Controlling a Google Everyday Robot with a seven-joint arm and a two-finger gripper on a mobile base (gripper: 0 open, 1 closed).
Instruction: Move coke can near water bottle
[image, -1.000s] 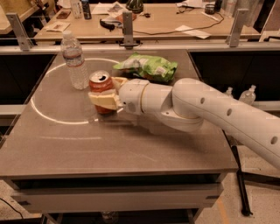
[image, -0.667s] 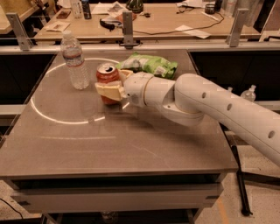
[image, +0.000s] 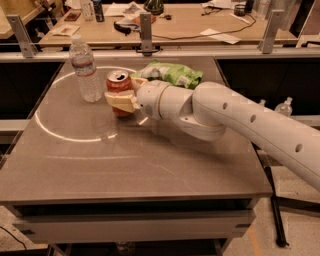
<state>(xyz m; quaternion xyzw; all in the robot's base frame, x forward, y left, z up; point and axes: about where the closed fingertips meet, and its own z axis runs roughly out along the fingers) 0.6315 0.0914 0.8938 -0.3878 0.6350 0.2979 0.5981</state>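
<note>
Grey table is crossed from the lower right by white arm. Green chip bag is seen upper centre. Water bottle is stood upper left. Coke can, upright, just right of the bottle, is clamped by gripper.

Warm dim light, tool at coke can

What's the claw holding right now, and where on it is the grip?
The claw is shut on the coke can, gripping around its lower body from the side. The can is upright, beside the water bottle without touching it.
</note>
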